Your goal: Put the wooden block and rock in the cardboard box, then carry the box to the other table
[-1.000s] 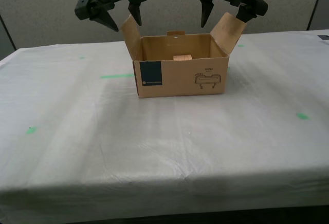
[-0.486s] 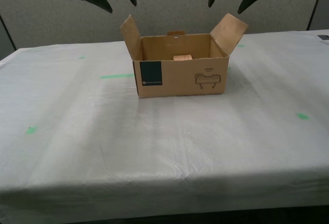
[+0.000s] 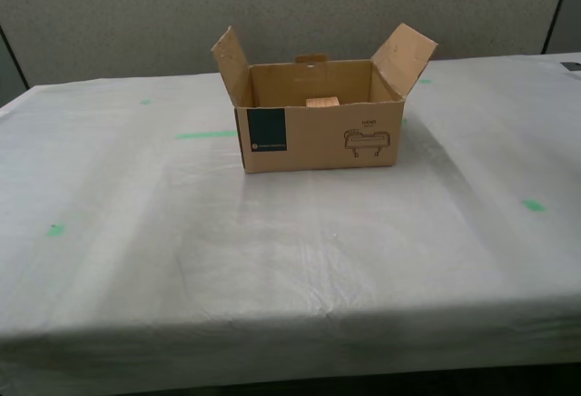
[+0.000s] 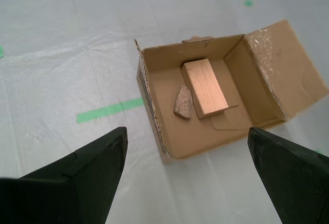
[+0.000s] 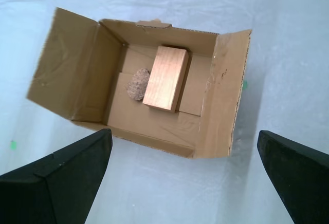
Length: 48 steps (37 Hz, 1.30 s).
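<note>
The cardboard box (image 3: 318,137) stands open on the other table (image 3: 272,260), the one under white cloth, with both side flaps up. Inside lie the wooden block (image 5: 165,78) and, touching its side, the rock (image 5: 138,84). In the exterior view only the top of the wooden block (image 3: 322,102) shows above the front wall, and the rock is hidden. My first gripper (image 5: 183,133) hangs open high above the cardboard box (image 5: 154,126), holding nothing. My second gripper (image 4: 186,131) is also open and empty above the cardboard box (image 4: 205,142), looking down on the wooden block (image 4: 205,88) and rock (image 4: 183,102). Neither arm shows in the exterior view.
Green tape marks dot the cloth, such as a strip (image 3: 206,134) beside the box and a spot (image 3: 534,204) toward the exterior view's right. A grey partition wall (image 3: 290,5) runs behind the table. The table's front edge (image 3: 290,360) is close to the camera.
Both grippers, open near the box flaps a second ago, have risen out of the exterior view's top. The box and its contents have not moved.
</note>
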Motion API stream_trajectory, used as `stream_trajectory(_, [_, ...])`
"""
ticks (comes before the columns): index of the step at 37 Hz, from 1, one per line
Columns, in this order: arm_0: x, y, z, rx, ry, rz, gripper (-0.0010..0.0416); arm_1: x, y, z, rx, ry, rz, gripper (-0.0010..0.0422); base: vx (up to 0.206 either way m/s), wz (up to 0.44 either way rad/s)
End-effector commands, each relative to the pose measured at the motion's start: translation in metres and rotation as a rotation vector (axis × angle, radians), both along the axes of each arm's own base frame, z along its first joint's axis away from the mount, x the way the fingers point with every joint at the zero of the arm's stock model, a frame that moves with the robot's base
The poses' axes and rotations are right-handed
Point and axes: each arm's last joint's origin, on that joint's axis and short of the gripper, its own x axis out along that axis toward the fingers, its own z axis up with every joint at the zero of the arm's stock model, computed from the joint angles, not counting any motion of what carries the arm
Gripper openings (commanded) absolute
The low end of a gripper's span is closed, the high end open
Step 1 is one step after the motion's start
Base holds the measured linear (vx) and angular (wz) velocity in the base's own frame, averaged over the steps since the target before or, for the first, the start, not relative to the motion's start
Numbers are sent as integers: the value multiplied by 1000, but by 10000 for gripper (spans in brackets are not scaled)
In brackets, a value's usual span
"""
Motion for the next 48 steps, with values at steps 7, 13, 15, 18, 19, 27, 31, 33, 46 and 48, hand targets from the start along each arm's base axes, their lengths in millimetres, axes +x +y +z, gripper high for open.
stream_trajectory(7, [-40,-13,36,11,-45,-2,394,-38,16,26,0,-4,-4,318,0,0])
stream_trajectory(13, [-65,-21,54,18,-70,1,394,-57,23,37,-3,-10,-6,318,0,0])
stream_trajectory(15, [-72,-23,58,21,-79,1,394,-63,26,40,0,-5,-7,318,0,0])
stream_trajectory(18, [-84,-27,66,25,-93,1,394,-72,29,42,4,10,-6,318,0,0])
stream_trajectory(19, [-88,-28,68,25,-96,3,394,-75,30,43,5,15,-7,318,0,0])
stream_trajectory(27, [-117,-36,73,25,-135,28,394,-105,34,55,-7,3,-42,318,0,0])
stream_trajectory(31, [-135,-41,66,25,-135,30,394,-121,38,61,-30,-6,-47,318,0,0])
stream_trajectory(33, [-145,-44,61,26,-130,27,394,-128,39,64,-39,-16,-51,318,0,0])
stream_trajectory(46, [-195,-61,31,33,-111,10,394,-157,54,58,-26,-17,20,318,0,0])
stream_trajectory(48, [-201,-63,29,38,-113,5,394,-159,55,48,-22,7,29,318,0,0])
